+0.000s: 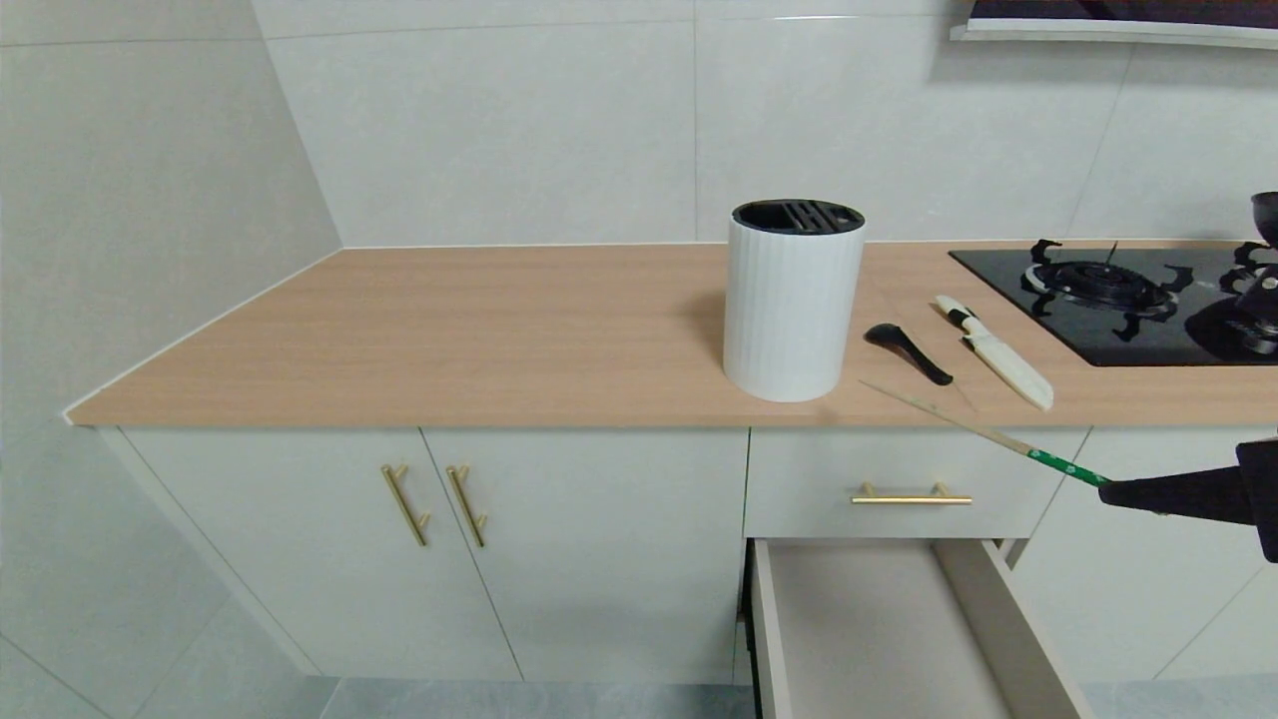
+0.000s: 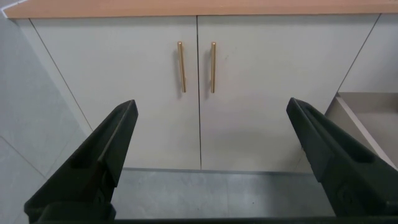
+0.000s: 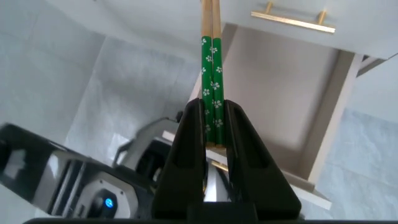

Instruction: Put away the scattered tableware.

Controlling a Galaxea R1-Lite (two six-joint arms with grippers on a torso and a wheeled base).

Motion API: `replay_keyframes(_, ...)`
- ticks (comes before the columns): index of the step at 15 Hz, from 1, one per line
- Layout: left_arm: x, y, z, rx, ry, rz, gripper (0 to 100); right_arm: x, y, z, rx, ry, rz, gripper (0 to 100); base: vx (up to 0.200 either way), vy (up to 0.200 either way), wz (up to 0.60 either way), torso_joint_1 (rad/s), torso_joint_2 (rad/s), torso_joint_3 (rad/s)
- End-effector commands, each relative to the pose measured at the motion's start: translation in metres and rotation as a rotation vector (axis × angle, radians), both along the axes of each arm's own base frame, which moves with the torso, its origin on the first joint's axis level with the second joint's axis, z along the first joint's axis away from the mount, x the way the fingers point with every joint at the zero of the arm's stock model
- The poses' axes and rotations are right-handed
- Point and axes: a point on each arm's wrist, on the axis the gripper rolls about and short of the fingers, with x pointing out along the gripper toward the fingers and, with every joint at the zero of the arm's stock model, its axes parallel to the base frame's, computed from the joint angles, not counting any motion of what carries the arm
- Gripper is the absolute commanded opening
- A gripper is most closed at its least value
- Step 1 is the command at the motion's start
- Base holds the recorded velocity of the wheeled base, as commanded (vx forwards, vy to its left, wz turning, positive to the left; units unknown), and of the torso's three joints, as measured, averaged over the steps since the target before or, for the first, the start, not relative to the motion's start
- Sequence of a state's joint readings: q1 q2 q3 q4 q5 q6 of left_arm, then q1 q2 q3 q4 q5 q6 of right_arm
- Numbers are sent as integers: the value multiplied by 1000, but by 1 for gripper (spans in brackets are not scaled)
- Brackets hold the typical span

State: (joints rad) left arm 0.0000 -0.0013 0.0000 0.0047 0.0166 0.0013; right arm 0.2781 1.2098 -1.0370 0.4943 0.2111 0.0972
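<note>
Carrying the chopsticks (image 1: 983,429) to storage, with spoon and knife yet to go.

Your right gripper (image 1: 1108,486) is clamped on the chopsticks' green-patterned ends. They slant across the counter (image 1: 479,330) edge above the open drawer (image 1: 869,629), tips near the white holder (image 1: 792,310). Your left gripper (image 2: 211,109) hangs empty, jaws wide apart, facing the cabinet doors (image 2: 199,93). The black spoon (image 1: 907,352) and knife (image 1: 993,352) lie beside the holder. If the holder is your target, swing the sticks upright, tips down, and centre them over its slotted top before letting go.

Head overhead, wrists low; shared drawer (image 1: 869,619)
</note>
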Motion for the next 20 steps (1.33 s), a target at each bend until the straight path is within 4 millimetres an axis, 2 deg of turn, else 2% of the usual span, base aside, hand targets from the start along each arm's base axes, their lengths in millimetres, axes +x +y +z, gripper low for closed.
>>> replay_keyframes(1, 0, 0, 0, 0, 1, 0, 100, 0, 4, -3, -5, 15, 21, 0, 0, 0, 0, 0, 0, 0)
replay_keyframes(9, 0, 0, 0, 0, 1, 0, 100, 5, 6, -13, -18, 47, 29, 0, 0, 0, 0, -11, 27, 17)
replay_keyframes(20, 0, 0, 0, 0, 1, 0, 100, 9, 13, -26, -46, 62, 81, 0, 0, 0, 0, -174, 452, 274)
